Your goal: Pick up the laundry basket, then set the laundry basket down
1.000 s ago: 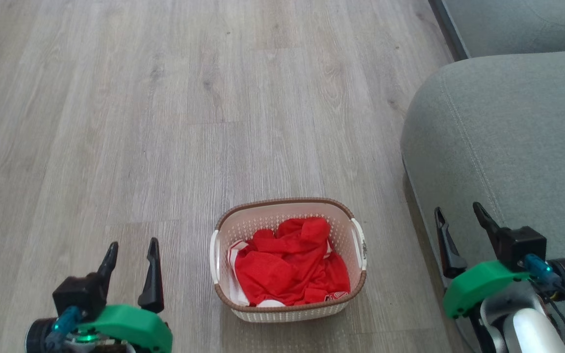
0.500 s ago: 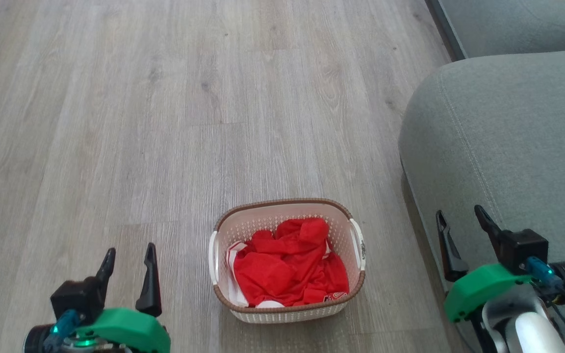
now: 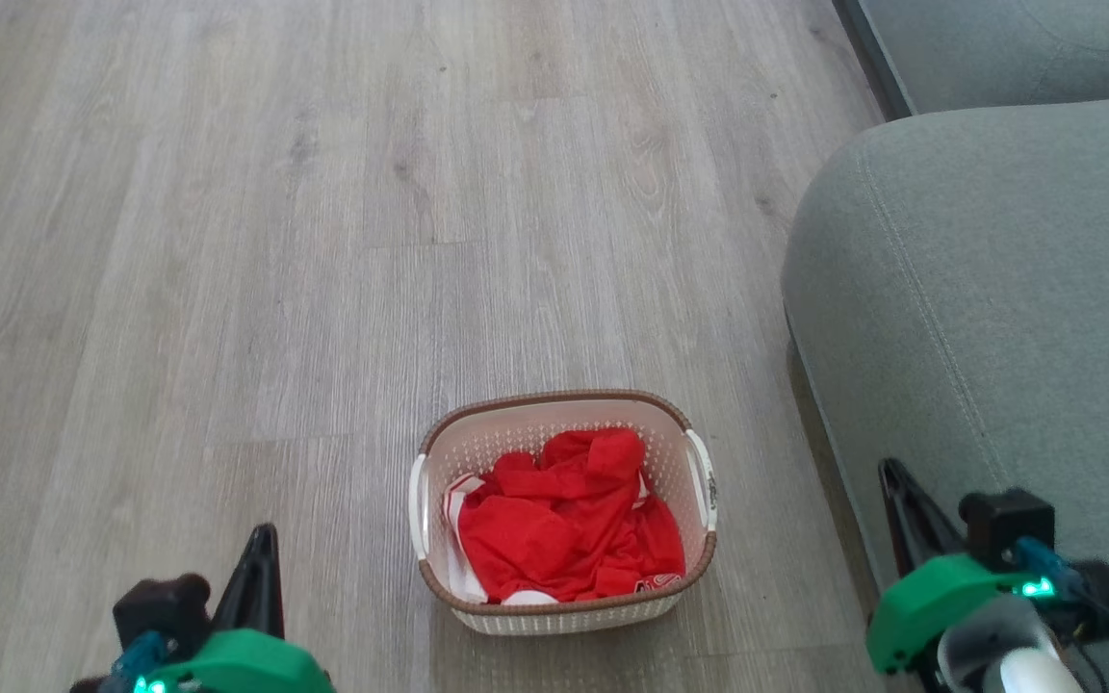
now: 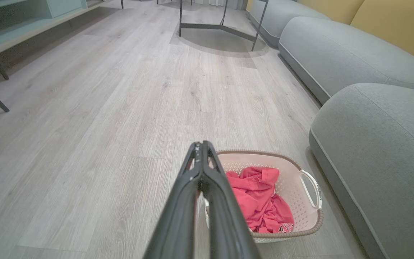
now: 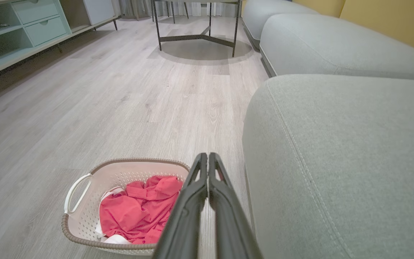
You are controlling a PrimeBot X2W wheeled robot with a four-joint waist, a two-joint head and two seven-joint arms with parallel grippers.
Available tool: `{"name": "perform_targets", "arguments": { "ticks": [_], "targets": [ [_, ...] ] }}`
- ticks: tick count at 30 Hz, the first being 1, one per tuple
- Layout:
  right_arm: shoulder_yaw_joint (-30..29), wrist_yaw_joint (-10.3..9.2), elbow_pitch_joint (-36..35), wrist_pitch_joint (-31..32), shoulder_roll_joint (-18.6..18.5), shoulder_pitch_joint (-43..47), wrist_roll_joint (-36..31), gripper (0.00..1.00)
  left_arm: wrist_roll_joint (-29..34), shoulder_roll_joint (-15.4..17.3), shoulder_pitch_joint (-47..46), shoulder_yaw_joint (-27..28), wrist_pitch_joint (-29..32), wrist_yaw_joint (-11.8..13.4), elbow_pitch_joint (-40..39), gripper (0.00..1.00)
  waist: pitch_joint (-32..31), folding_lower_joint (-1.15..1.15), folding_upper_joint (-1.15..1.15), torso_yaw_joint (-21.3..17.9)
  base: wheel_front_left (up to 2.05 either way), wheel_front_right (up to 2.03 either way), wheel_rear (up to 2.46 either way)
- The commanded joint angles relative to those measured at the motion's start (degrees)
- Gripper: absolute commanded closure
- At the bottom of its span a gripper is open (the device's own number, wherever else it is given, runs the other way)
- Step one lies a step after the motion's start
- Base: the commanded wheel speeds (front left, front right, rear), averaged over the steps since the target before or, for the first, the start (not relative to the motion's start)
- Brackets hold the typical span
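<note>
The laundry basket [image 3: 516, 616] stands on the wooden floor, cream with a brown rim and white side handles, and crumpled red clothing [image 3: 564, 525] lies inside it. It also shows in the left wrist view as the basket [image 4: 295, 180] and in the right wrist view as the basket [image 5: 120, 176]. My left gripper [image 3: 264, 534] sits low to the basket's left, apart from it, fingers pressed together on nothing [image 4: 201, 144]. To the basket's right, beside the sofa, my right gripper [image 3: 889, 470] is likewise shut and empty [image 5: 207, 155].
A grey sofa [image 3: 997, 289] runs along the right, its rounded end close to the basket. Farther off stand a metal-legged table [image 5: 196, 36] and a pale shelf unit [image 5: 13, 32] on the left. Open wooden floor [image 3: 323, 241] stretches ahead.
Both grippers have gone from open to shut, and both have dropped lower toward the bottom of the head view. The basket has not moved.
</note>
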Motion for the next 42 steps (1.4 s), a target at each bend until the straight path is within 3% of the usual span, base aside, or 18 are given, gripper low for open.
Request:
{"name": "perform_targets", "arguments": {
  "ticks": [1,42],
  "targets": [
    [-0.30,-0.01,-1.79,0.25,-0.08,-1.80,1.87,1.00,-1.56,0.39,-1.37,0.38,0.12,-0.23,-1.74,1.00,0.03,0.00,0.00,0.01,0.00,0.00,0.00],
    [-2.99,-0.11,0.10,3.83,0.12,-3.70,29.62,1.00,-25.90,-0.96,-6.65,5.03,2.99,-5.27,3.49,1.00,0.60,0.00,0.00,0.32,0.00,0.00,0.00]
  ]
}}
